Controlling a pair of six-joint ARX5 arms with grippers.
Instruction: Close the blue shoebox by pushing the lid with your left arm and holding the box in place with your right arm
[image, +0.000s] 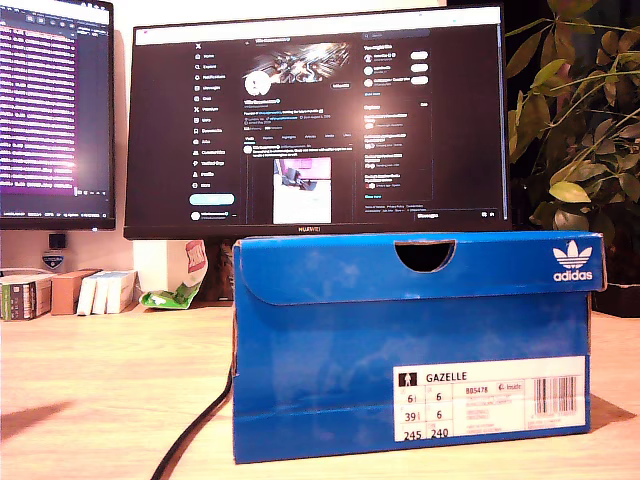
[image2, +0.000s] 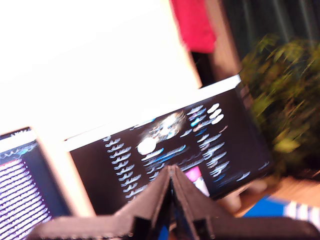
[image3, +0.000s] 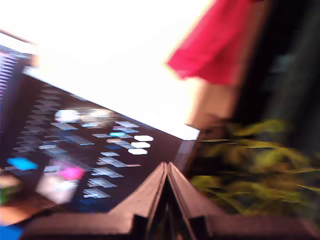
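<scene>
The blue shoebox (image: 330, 385) stands on the wooden desk (image: 110, 390) in the middle of the exterior view, label end facing the camera. Its lid (image: 320, 266) lies down over the box, front flap overlapping the wall. Neither arm appears in the exterior view. My first gripper (image2: 171, 171) is shut with nothing held, its fingers meeting at a point, raised towards the big monitor; a blurred blue patch of the box (image2: 267, 207) shows below it. My second gripper (image3: 166, 166) is also shut and empty, aimed at the monitor's edge and the plant. Both wrist views are motion-blurred.
A large monitor (image: 320, 120) stands right behind the box, and a second monitor (image: 55, 110) is at the exterior view's left. A leafy plant (image: 580, 120) fills that view's right. A black cable (image: 195, 425) runs beside the box. Small boxes (image: 60, 292) and a green packet (image: 175, 295) lie behind.
</scene>
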